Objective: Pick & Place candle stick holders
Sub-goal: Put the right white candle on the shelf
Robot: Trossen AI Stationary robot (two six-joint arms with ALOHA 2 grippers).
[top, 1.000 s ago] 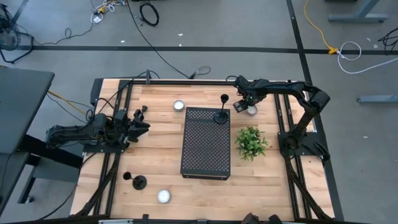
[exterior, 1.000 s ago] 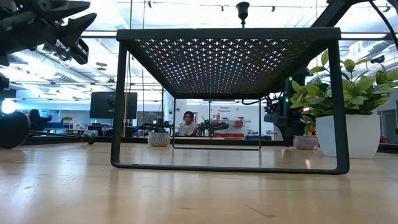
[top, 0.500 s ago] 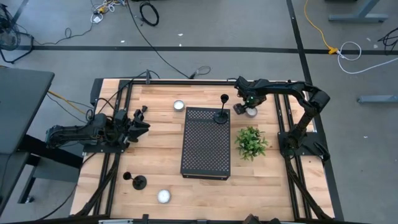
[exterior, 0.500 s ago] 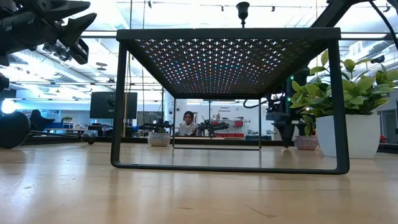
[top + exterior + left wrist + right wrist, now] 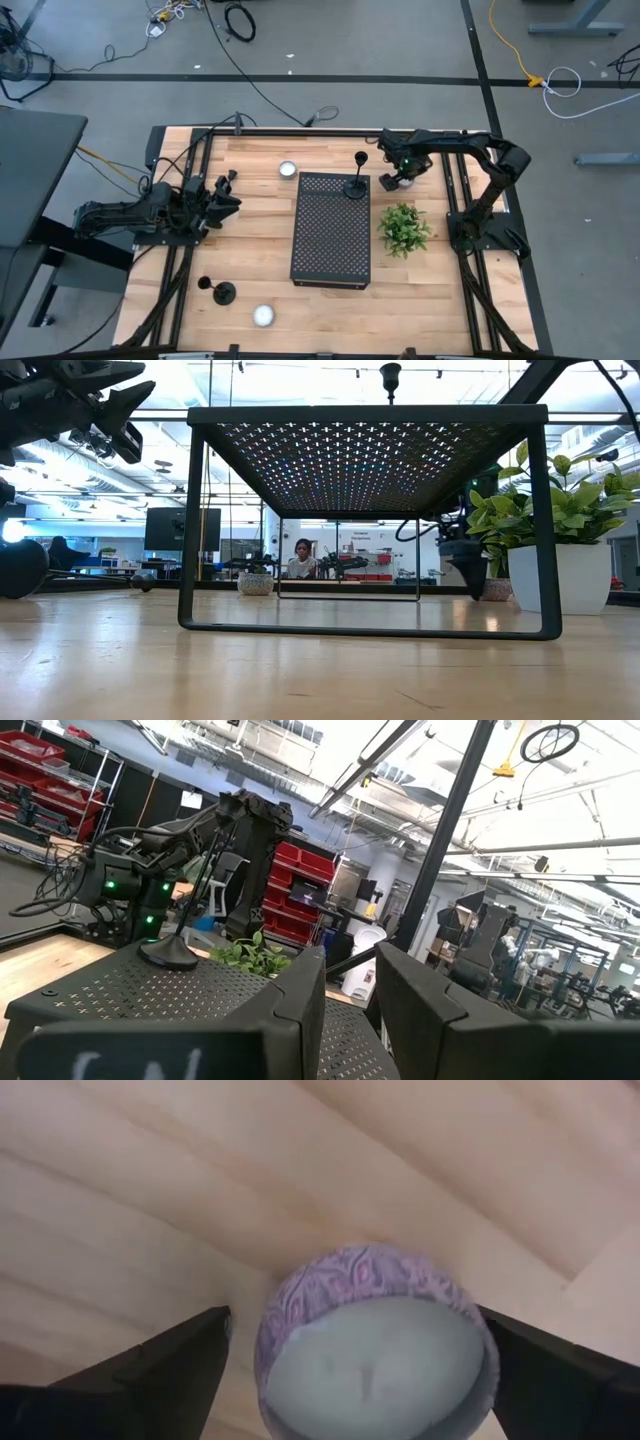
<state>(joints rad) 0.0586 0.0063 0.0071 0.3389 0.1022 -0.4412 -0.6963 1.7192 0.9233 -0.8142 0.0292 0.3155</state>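
While the left gripper (image 5: 230, 192) hung with fingers slightly parted above the table's (image 5: 250, 260) left side, the right gripper (image 5: 394, 181) pointed down with fingers (image 5: 150, 1370) spread on either side of a small patterned candle cup (image 5: 375, 1345). One candle stick holder (image 5: 356, 184) stood on the black perforated stand (image 5: 330, 235); another (image 5: 221, 292) stood near the table's front left.

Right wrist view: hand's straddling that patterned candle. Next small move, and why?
Probably close the fingers. The right hand is open, with the patterned candle sitting between its two dark fingers on the wooden table, and neither finger appears to touch it yet. The high view puts the hand low beside the perforated stand. The left hand waits at the table's left.
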